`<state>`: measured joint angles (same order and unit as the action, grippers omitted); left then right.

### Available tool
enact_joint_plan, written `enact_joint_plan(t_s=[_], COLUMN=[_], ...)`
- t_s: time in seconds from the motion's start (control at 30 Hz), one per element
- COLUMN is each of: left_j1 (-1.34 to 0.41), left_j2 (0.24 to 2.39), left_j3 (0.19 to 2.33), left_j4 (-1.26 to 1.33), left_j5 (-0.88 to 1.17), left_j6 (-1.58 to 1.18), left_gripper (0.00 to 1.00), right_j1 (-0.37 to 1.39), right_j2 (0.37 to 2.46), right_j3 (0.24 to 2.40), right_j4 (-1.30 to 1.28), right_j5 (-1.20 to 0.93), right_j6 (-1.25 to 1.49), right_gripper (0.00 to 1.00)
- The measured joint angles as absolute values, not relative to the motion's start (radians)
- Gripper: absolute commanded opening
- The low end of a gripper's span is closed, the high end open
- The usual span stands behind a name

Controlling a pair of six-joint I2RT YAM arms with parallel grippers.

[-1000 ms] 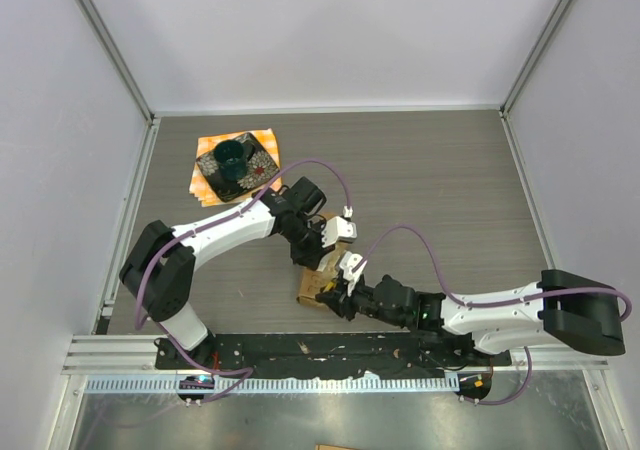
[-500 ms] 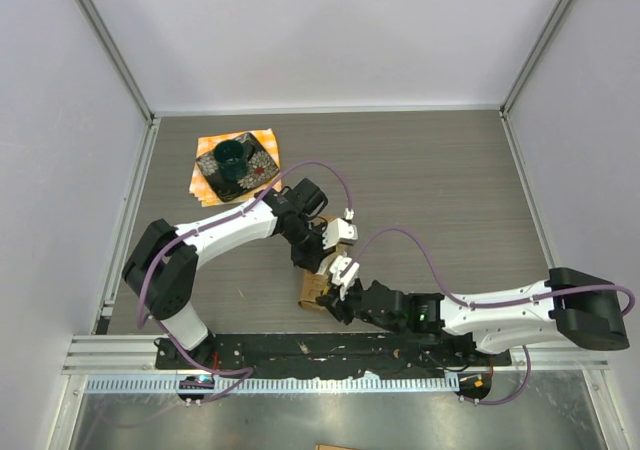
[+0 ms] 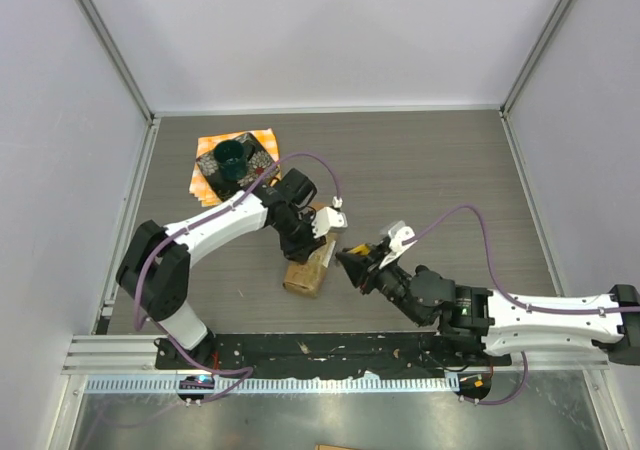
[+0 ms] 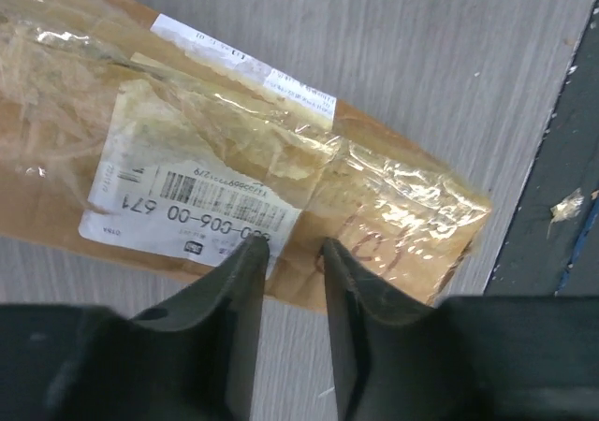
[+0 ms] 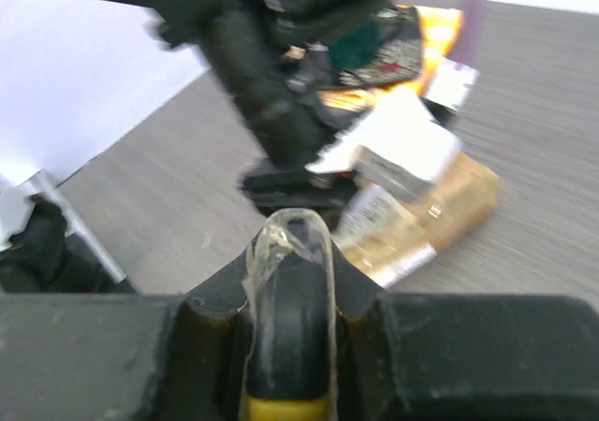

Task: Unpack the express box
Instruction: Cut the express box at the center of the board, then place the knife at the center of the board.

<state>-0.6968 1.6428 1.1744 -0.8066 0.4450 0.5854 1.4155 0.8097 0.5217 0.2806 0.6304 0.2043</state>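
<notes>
1. Express box [image 3: 308, 270]: lies flat, label [image 4: 178, 196] up, nearer than the dark dish [image 3: 235, 162] and to its right, apart from it.
2. Right gripper [image 3: 360, 263]: farther right of the dish, raised; fingers clamp a dark tool [image 5: 288, 290] with clear film on its tip.
3. Left gripper [image 4: 295, 248]: closest to the dish; fingers slightly spread over the label edge, pinching nothing.
4. Risk: nothing pins the box, so a cutting stroke may drag it. The fouled tip may skid.

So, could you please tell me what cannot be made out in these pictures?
Top external: the left gripper covers the far end of the express box.
Left wrist: the frame's left edge cuts off the box; the label's finest print is too small.
Right wrist: motion blur; the dark object in the right gripper cannot be identified.
</notes>
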Motion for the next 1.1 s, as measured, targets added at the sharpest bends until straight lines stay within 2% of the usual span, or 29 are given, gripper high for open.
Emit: enact_joint_plan(t_s=[0.13, 0.17, 0.23, 0.3, 0.5, 0.63, 0.73, 0.77, 0.83, 0.87, 0.9, 1.03, 1.1], left_j1=[-0.678, -0.677, -0.672, -0.671, -0.712, -0.778, -0.834, -0.852, -0.877, -0.886, -0.894, -0.902, -0.901], left_j2=[1.626, 1.623, 1.618, 1.609, 1.601, 1.636, 1.67, 1.681, 1.694, 1.698, 1.701, 1.7, 1.697], left_j3=[1.213, 1.226, 1.265, 1.31, 1.33, 1.291, 1.251, 1.238, 1.217, 1.21, 1.205, 1.188, 1.179], left_j4=[-0.862, -0.878, -0.905, -0.916, -0.858, -0.75, -0.658, -0.63, -0.583, -0.568, -0.552, -0.49, -0.475], left_j5=[0.373, 0.365, 0.359, 0.363, 0.349, 0.244, 0.096, 0.052, -0.027, -0.058, -0.088, -0.163, -0.188], left_j6=[0.584, 0.582, 0.563, 0.528, 0.416, 0.363, 0.347, 0.347, 0.351, 0.353, 0.357, 0.386, 0.408], left_gripper=[0.55, 0.67, 0.79, 1.0, 1.0, 1.0, 1.0, 1.0, 1.0, 1.0, 1.0, 1.0, 0.94], right_j1=[1.312, 1.275, 1.182, 1.105, 0.787, 0.687, 0.635, 0.62, 0.595, 0.587, 0.578, 0.569, 0.569], right_j2=[0.752, 0.749, 0.746, 0.754, 0.86, 0.923, 0.961, 0.968, 0.974, 0.973, 0.973, 0.959, 0.94], right_j3=[0.466, 0.449, 0.411, 0.38, 0.328, 0.282, 0.269, 0.265, 0.26, 0.259, 0.259, 0.262, 0.274], right_j4=[0.18, 0.154, 0.099, 0.063, 0.105, 0.173, 0.235, 0.253, 0.274, 0.276, 0.278, 0.222, 0.149], right_j5=[0.71, 0.712, 0.702, 0.662, 0.432, 0.279, 0.175, 0.148, 0.096, 0.075, 0.048, -0.021, -0.053], right_j6=[0.363, 0.398, 0.467, 0.534, 0.693, 0.77, 0.825, 0.842, 0.877, 0.887, 0.898, 0.917, 0.915], right_gripper=[0.12, 0.13, 0.13, 0.14, 0.18, 0.25, 0.35, 0.44, 0.55, 0.81, 0.92, 0.93, 0.93])
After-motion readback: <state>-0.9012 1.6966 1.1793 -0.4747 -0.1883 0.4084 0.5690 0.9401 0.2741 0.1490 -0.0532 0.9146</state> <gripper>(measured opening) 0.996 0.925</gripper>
